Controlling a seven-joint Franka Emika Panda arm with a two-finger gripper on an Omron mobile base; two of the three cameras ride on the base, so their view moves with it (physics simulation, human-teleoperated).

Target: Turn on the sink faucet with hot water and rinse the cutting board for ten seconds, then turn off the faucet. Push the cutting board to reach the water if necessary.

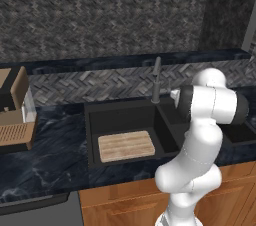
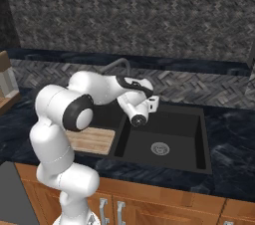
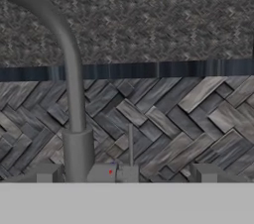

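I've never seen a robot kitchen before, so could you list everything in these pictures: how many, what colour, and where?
Sink faucet: one, dark grey, behind the basin's divider, no water running.
Cutting board: one, light tan wood, lying flat in the left basin.
Sink: one, matte black double basin, set into the counter; round silver drain in the right basin.
Counter: one, dark marbled, around the sink.
Appliance: one, brown and tan with slatted tray, on the counter at far left.
Cabinets: brown wood, under the counter.
Wall: grey herringbone tile, behind.
Robot arm: one, white with dark joints, before the sink.
Gripper: one, open, facing the faucet's base.
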